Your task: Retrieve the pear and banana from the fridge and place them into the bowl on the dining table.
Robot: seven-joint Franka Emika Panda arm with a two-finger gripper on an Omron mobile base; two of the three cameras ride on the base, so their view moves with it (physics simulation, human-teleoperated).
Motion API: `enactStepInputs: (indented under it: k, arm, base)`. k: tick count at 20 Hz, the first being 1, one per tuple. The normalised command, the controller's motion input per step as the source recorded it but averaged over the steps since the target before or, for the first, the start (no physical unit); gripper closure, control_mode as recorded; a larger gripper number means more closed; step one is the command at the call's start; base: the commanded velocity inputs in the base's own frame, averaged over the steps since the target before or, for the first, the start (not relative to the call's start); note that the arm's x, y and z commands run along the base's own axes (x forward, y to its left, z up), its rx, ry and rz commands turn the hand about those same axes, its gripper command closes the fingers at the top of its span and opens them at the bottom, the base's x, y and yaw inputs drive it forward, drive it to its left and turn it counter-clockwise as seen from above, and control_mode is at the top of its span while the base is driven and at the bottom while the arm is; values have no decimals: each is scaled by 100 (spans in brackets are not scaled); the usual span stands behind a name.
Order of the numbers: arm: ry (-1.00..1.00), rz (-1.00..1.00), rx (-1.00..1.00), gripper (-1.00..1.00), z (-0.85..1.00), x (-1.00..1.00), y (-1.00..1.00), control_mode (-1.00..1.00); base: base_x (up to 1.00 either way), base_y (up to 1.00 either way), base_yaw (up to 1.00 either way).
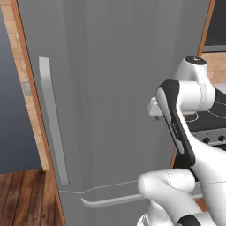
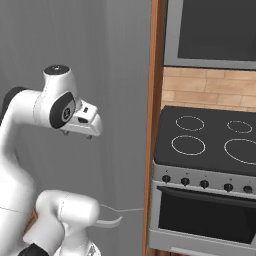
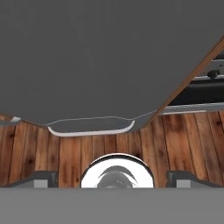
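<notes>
My claw (image 3: 111,179) hangs with jaws spread wide, holding nothing, above the wood floor (image 3: 183,140). Beyond it stands the fridge (image 1: 114,88), doors shut, a long pale handle (image 1: 53,119) at the left. Farther right sits the oven (image 2: 205,200).

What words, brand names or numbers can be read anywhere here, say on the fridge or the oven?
None can be read.
The fridge: plain grey door, no logo or label.
The stove: only white burner rings, no writing.
The stove's knobs: no legible markings beside them.
The dark panel above the stove: blank.
</notes>
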Motion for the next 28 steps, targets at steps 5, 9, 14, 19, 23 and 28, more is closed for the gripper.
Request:
enactStepInputs:
  k: [5, 9, 14, 19, 23, 28]
  arm:
    - [-3, 0, 0, -100, -14, -41, 0, -100]
    - [-2, 0, 0, -100, -11, -22, 0, -100]
    - [-1, 0, 0, -100, 0, 0, 0, 100]
    - [0, 0, 0, -100, 0, 0, 0, 100]
    - [0, 0, 0, -100, 0, 0, 0, 100]
    - [0, 0, 0, -100, 0, 0, 0, 100]
  base:
    - [0, 0, 0]
    - [0, 0, 0]
    - [-2, 0, 0]
    - [-50, 0, 0]
    - [-72, 1, 0]
    - [-62, 17, 0]
